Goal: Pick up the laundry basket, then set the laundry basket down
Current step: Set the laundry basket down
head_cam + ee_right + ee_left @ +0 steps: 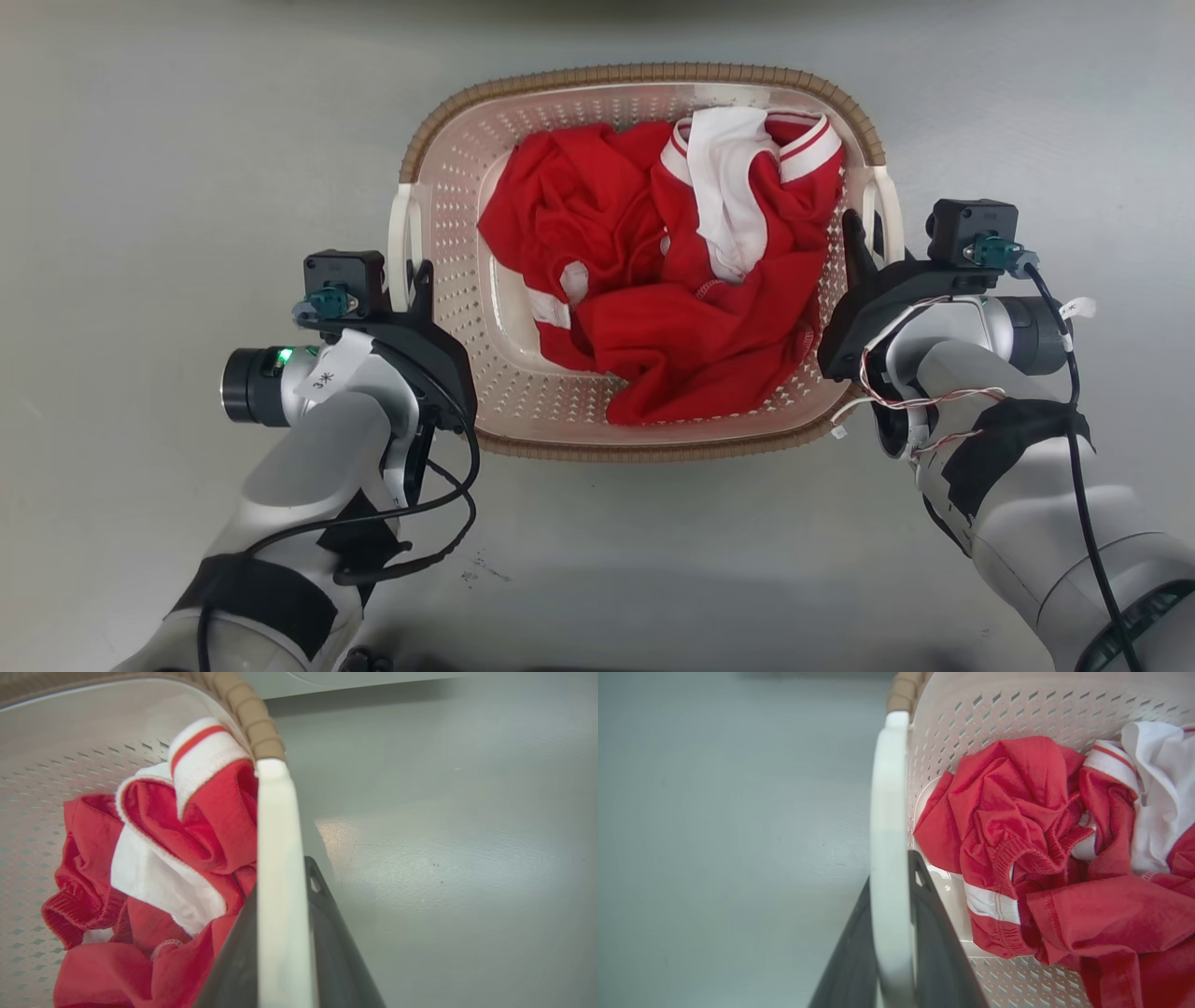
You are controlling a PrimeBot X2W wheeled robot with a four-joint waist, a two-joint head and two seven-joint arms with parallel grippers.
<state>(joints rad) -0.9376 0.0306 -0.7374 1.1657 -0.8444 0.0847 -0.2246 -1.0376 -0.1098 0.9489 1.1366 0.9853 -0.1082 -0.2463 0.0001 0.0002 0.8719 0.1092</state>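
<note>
Centre of the head view, over grey floor [140,140]: basket [644,75], cream with brown rim. Contents: crumpled red-and-white clothes [672,308], heaped toward centre-right. Left gripper [411,280] and right gripper [868,238] each clamp a white side handle [889,812], fingers either side. Setting down: likely best lowered evenly, kept level.

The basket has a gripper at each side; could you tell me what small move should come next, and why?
Probably lower both grippers together and evenly, then open them to let go of the handles. The left gripper straddles the left handle and the right gripper the right handle, fingers close on each side, so the hold looks set. Whether the basket is already back on the floor, I cannot tell.
</note>
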